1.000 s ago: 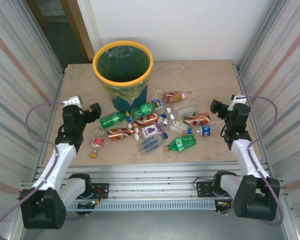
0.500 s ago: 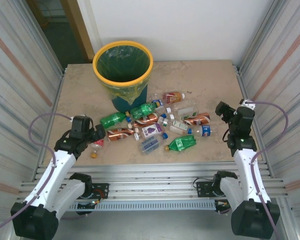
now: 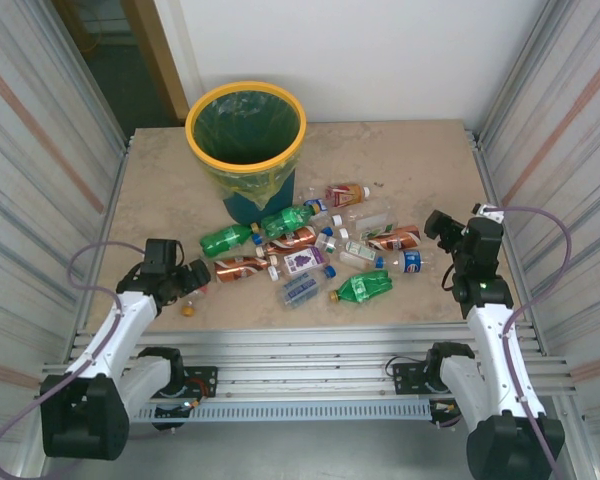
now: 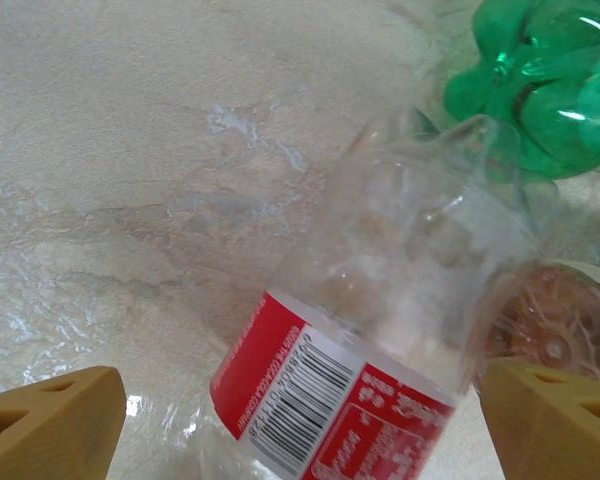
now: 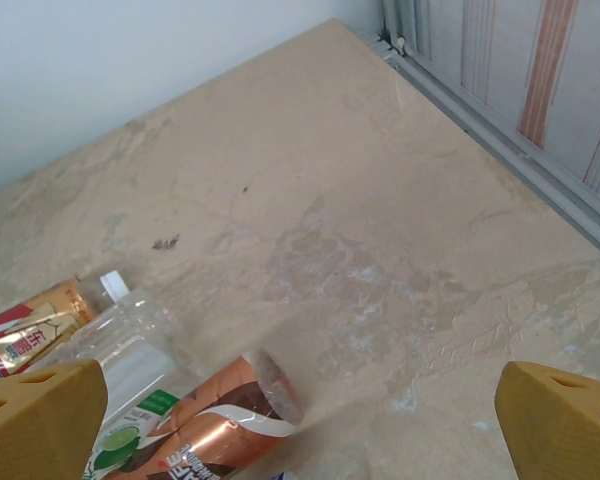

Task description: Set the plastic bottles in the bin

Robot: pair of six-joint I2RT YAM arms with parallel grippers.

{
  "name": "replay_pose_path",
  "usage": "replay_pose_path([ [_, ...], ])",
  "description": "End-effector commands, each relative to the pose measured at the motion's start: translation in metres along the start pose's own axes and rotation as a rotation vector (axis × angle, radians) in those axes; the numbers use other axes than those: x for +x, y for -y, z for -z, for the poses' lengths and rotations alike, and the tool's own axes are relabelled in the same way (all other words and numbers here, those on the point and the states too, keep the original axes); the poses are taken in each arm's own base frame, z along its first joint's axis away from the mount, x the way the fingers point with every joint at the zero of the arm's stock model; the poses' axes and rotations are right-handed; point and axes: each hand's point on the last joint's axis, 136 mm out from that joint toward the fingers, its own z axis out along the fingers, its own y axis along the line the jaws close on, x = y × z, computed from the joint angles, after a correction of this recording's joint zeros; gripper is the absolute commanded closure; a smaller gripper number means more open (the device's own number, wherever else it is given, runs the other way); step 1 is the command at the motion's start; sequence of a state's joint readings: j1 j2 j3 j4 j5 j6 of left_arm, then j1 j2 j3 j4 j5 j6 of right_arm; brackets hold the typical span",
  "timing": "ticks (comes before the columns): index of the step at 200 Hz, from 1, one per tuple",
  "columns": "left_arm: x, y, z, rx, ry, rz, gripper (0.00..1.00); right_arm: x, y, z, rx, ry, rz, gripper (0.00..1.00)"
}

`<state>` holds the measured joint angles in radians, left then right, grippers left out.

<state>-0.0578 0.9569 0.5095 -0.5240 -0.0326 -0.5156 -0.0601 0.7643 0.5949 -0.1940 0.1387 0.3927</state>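
Several crushed plastic bottles lie in a heap at mid-table, among them a green one [image 3: 225, 239], a brown one [image 3: 242, 268] and another green one [image 3: 365, 286]. The bin [image 3: 244, 162] stands behind them with a yellow rim. My left gripper [image 3: 187, 277] is low at the heap's left end. It is open and straddles a clear bottle with a red label [image 4: 380, 330]; the left fingertip [image 4: 50, 425] stands apart from it. My right gripper [image 3: 435, 222] hovers open beside a copper-brown bottle [image 5: 210, 425], with nothing between its fingers.
An orange cap [image 3: 187, 309] lies near the left gripper. A green bottle base [image 4: 550, 90] and a brown bottle [image 4: 560, 320] lie just past the clear one. Metal walls flank the table [image 3: 400, 150] on both sides.
My left arm has swung down and forward from a raised pose until its jaws sit around the clear red-labelled bottle, and they have narrowed slightly. My right arm has shifted only a little.
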Motion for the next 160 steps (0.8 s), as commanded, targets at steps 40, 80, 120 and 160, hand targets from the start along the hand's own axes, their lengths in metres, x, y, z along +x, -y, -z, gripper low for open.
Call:
replay_pose_path([
  [40, -0.007, -0.005, -0.014, -0.005, 0.015, 0.085, 0.13, -0.013, -0.009, 0.003, -0.001, 0.019, 0.007, 0.02],
  [80, -0.014, -0.012, -0.022, -0.056, 0.011, 0.111, 0.16, -0.012, -0.011, 0.003, -0.007, 0.016, 0.01, 0.02],
  [120, -0.014, -0.012, -0.033, -0.064, -0.015, 0.118, 0.26, -0.011, -0.013, 0.002, -0.008, 0.013, 0.009, 0.02],
  [160, -0.013, -0.013, -0.039, -0.071, -0.03, 0.117, 0.37, -0.013, -0.015, 0.001, -0.007, 0.015, 0.012, 0.02],
])
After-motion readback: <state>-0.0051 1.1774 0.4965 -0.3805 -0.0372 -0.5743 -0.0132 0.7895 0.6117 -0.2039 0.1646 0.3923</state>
